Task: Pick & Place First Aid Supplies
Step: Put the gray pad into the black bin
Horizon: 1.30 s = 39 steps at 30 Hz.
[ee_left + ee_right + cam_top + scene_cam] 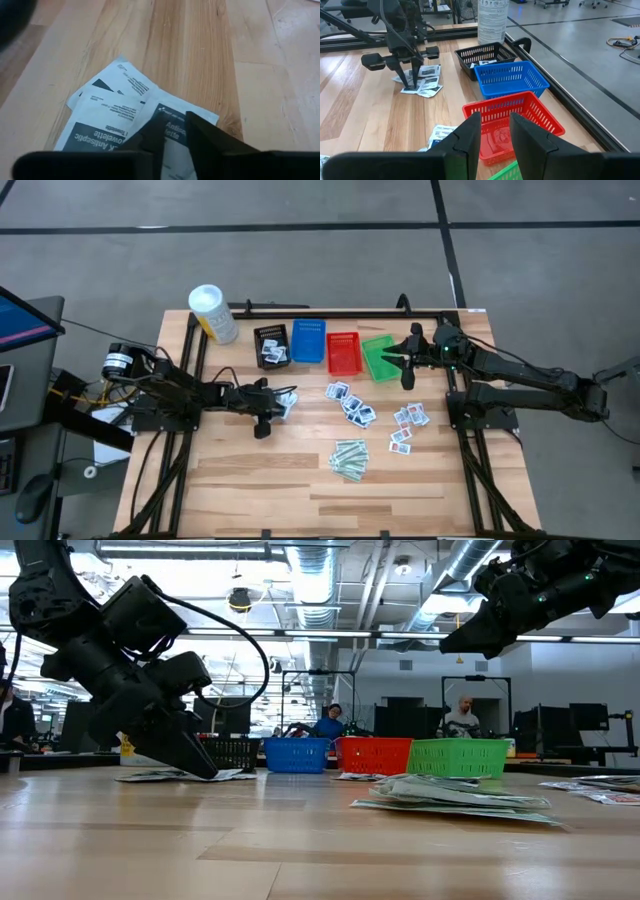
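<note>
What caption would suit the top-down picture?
Left gripper down on white packets; right gripper over the green basket.

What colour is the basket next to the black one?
Blue: the blue basket sits beside the black basket, clearest in the right wrist view.

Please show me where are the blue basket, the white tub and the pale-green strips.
blue basket [308,340], high view, its inside floor.
white tub [214,315], high view, its side wall.
pale-green strips [350,459], high view, middle of the pile.
</note>
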### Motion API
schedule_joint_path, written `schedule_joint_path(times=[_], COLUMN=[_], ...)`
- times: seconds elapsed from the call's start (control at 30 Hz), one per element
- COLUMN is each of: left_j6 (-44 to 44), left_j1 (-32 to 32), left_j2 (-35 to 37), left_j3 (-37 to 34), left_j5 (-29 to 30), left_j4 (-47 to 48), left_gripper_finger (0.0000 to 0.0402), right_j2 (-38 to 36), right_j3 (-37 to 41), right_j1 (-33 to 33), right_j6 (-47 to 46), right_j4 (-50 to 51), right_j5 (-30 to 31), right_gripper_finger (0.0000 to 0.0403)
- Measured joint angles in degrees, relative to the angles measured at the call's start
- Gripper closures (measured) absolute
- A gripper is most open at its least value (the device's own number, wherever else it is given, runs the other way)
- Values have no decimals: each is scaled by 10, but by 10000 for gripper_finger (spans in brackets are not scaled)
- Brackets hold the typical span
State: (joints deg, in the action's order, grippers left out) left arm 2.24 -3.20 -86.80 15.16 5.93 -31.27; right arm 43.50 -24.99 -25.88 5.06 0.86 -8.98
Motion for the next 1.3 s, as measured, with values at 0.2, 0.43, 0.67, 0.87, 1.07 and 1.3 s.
schedule_joint_path(times=[0.2,0.43,0.67,0.87,1.07,1.3], left_j6=[1,-3,-4,-1,-10,-71], left_j1=[0,0,-4,-30,-47,-48], left_j2=[0,0,0,1,2,2], left_j3=[0,1,1,1,2,3], left_j5=[-19,-32,-36,-53,-51,-51], left_j4=[-8,-31,-18,-2,11,27], left_gripper_finger=[254,221,220,229,236,243], right_j2=[0,0,0,0,0,0], right_j3=[0,0,0,0,0,0], right_j1=[0,0,0,0,0,0], right_j6=[0,0,0,0,0,0], right_j4=[0,0,0,0,0,0], right_j5=[0,0,0,0,0,0], right_gripper_finger=[305,305,305,305,305,305])
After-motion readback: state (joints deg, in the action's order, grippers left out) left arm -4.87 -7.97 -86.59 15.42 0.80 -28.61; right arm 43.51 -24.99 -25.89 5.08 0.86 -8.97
